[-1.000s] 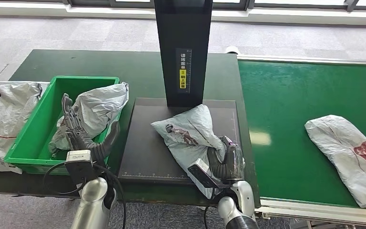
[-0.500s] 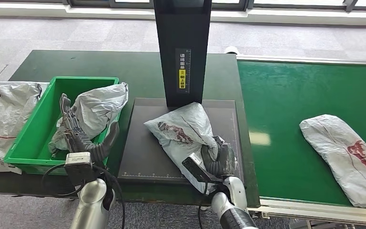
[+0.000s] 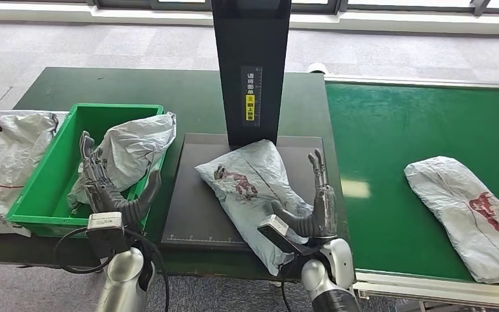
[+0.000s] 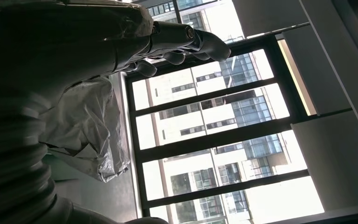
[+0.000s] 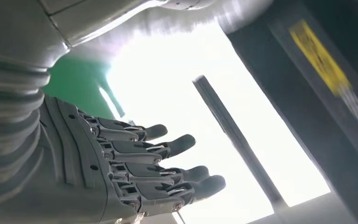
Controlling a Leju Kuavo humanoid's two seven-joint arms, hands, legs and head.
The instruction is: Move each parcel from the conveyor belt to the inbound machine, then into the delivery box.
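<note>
My right hand (image 3: 316,207) is nearest, fingers spread and holding nothing, just beside the grey parcel (image 3: 253,188) that lies on the black inbound machine (image 3: 195,208). My left hand (image 3: 104,185) is also spread wide and empty, in front of the green delivery box (image 3: 45,182), where a second parcel (image 3: 133,149) lies. Farther right, a third parcel (image 3: 474,211) rests on the conveyor belt (image 3: 403,130).
</note>
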